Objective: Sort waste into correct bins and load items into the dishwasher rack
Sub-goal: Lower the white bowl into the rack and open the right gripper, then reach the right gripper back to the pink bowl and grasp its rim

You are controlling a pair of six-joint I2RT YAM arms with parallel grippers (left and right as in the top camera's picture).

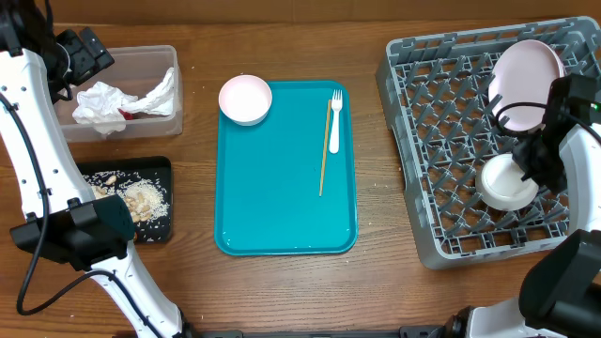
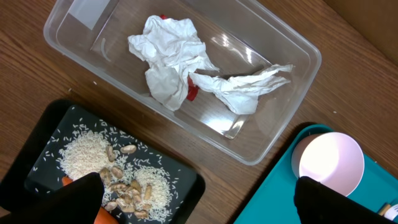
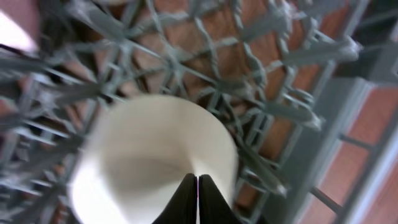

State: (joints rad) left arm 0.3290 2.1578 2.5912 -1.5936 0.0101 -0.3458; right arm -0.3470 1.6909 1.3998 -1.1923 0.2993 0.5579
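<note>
Overhead: wooden table (image 1: 376, 282). Pale bowl (image 1: 507, 185) in dishwasher rack (image 1: 441, 113) beneath right gripper (image 3: 197, 199), fingers closed together; left gripper (image 2: 208, 202) wide, empty.

The left arm (image 1: 38, 160) rises from its base at the near left corner of the desk (image 1: 282, 291) and runs along the left edge, its white links bending toward the far left corner. The left claw (image 1: 86, 52) hangs there pointing down. In the left wrist view its dark fingertips (image 2: 81, 196) sit at the two lower corners, spread wide apart. The right arm (image 1: 575, 155) stands at the right edge of the desk and folds inward, with its wrist turned down. The right claw (image 3: 197, 198) has both fingers pressed together, with only a thin seam between them.
</note>
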